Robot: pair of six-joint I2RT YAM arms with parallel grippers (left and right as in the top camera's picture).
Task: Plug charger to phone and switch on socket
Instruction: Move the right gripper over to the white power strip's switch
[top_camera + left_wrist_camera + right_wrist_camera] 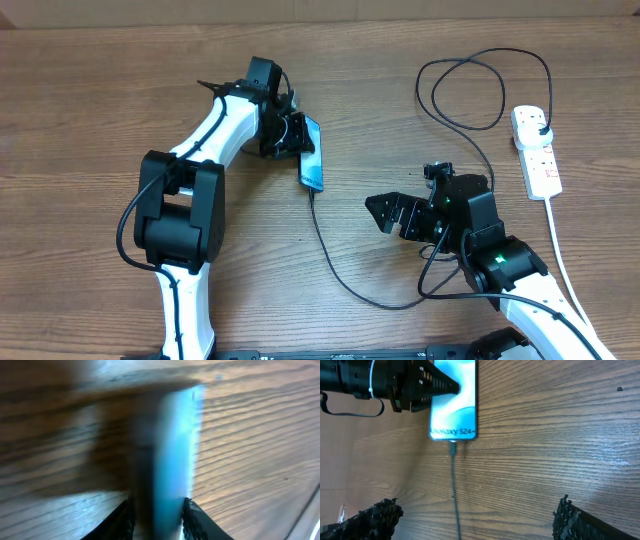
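Brown wood-grain table (90, 90) fills every view, and a pale strip (320, 8) runs along its far edge in the overhead view. The phone (312, 155) lies near the middle of the wood with its blue screen lit. The charger (340, 265) meets the phone's near end with its small tip. From there it curves across bare wood toward the right arm. It shows again as loops at the far right and ends in a black plug seated in the socket (540, 165). The socket lies toward the right edge, well apart from the phone, and its white cord (560, 250) trails back toward the near side.

Open wood spreads over the far left, and also between phone and socket, where only the thin cable crosses it.

The left gripper (297, 138) is at the phone's left side. In the left wrist view its fingers (200, 520) stand on either side of the phone. That view is badly smeared, so I cannot tell whether they press on the phone or merely bracket it. The right gripper (378, 214) hangs spread wide and empty, just right of the phone's near end. In its own wrist view the cable runs down between its fingertips (375, 515).

A stretch of the charger is hidden behind the right arm. The socket's switches are too small to read, and the arms' bases are cut off at the near edge.
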